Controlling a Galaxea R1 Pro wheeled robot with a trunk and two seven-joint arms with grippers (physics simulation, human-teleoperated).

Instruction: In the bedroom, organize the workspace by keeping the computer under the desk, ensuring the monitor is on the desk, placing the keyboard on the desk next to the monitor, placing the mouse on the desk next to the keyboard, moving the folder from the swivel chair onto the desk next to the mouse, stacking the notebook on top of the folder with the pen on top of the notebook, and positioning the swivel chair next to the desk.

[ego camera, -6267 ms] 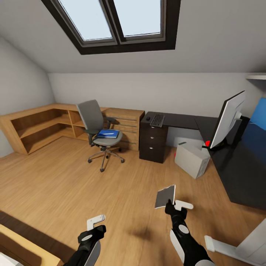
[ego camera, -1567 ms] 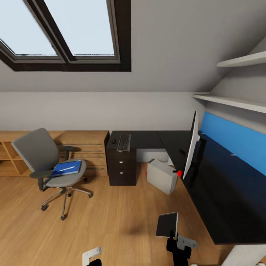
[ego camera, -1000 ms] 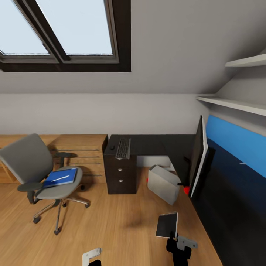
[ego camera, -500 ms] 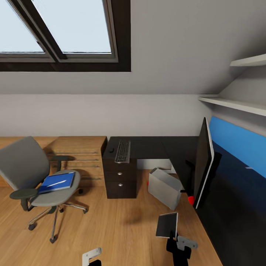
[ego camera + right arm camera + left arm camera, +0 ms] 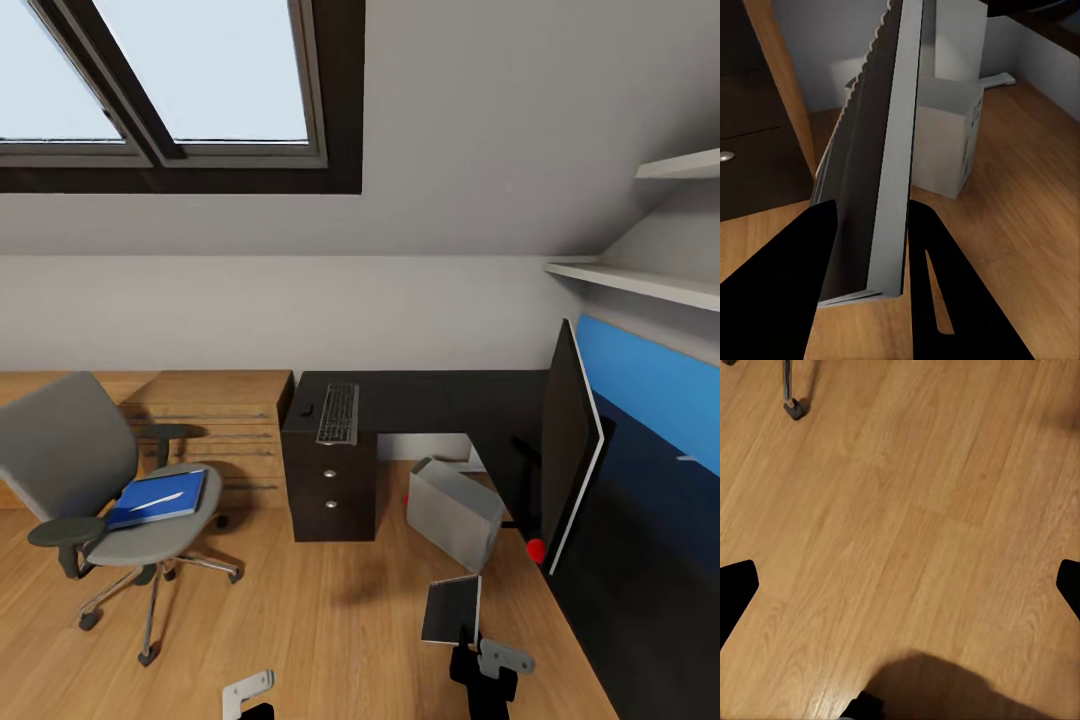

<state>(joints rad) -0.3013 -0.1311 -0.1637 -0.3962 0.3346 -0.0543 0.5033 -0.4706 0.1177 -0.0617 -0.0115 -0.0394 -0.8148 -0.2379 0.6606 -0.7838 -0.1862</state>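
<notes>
Right gripper: our right gripper [image 5: 870, 247] is clenched on the notebook [image 5: 451, 609], holding it upright on edge at about 5 o'clock in the head view. We judge it is carried this way so it stays clear of the floor and desk edge while we drive.
Left gripper: our left gripper [image 5: 900, 585] hangs released and empty over the wooden floor [image 5: 907, 510], its dark fingertips spread wide apart.
Folder: the folder [image 5: 158, 499] lies flat on the seat of the swivel chair [image 5: 95, 480] at 9 o'clock, with the pen [image 5: 157, 501] resting on it. It has to reach the desk before the notebook can go on top.
Desk: the desk [image 5: 430, 400] carries the keyboard [image 5: 339, 413] and, just beside it, the mouse [image 5: 306, 409] above the drawer unit. The monitor [image 5: 568, 450] stands edge-on at 3 o'clock.
Computer: the computer [image 5: 452, 511] sits tilted on the floor beside the desk leg, roughly under the corner.
Change: against half a second ago, the view has shifted slightly as the camera moves; the monitor looms closer and lower, and the notebook sits in the same grip.
</notes>
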